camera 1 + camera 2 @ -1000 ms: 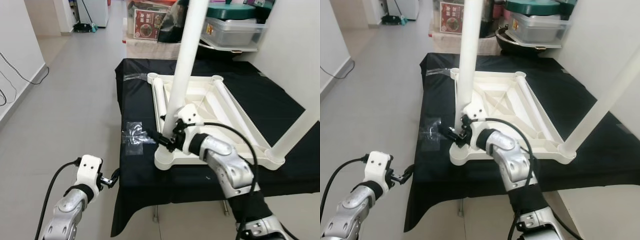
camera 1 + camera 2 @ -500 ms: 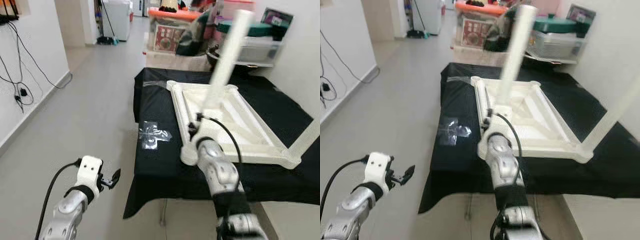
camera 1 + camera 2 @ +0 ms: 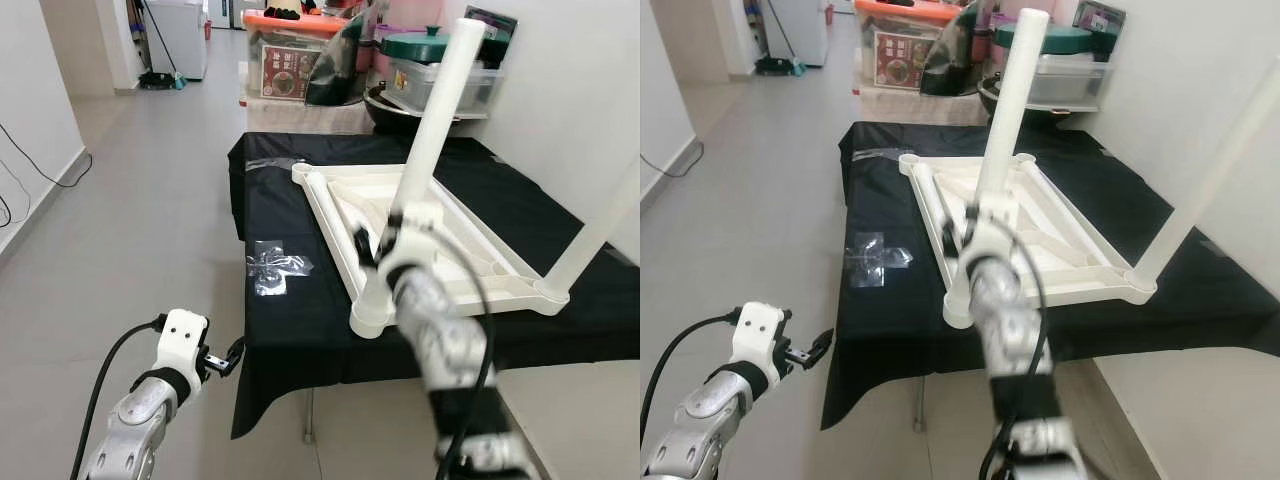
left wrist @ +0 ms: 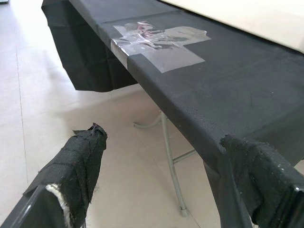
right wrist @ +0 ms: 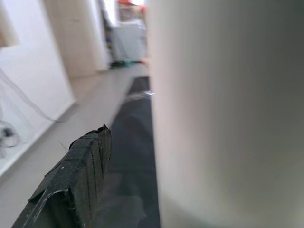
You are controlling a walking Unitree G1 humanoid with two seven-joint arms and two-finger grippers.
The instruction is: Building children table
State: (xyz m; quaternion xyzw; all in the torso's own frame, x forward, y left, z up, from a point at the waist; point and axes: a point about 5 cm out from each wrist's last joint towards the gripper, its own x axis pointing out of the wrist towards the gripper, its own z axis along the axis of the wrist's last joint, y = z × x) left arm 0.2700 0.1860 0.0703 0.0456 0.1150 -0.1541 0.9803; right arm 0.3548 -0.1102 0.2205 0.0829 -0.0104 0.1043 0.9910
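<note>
White table frame [image 3: 440, 240] lies inverted, apparently two legs [image 3: 432, 130] upright.

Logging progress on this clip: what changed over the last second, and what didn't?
The head camera's view is nearly the same, so most of the change is the right gripper, which moved sideways and turned. The right gripper is partway up the near white leg, which still stands in the corner of the upturned table top. The left gripper still hangs idle beside the black cloth, fingers open.

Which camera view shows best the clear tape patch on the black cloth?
The left wrist view: the tape patch is close and sharp there. Both eye views show it small, left of the upturned table.
</note>
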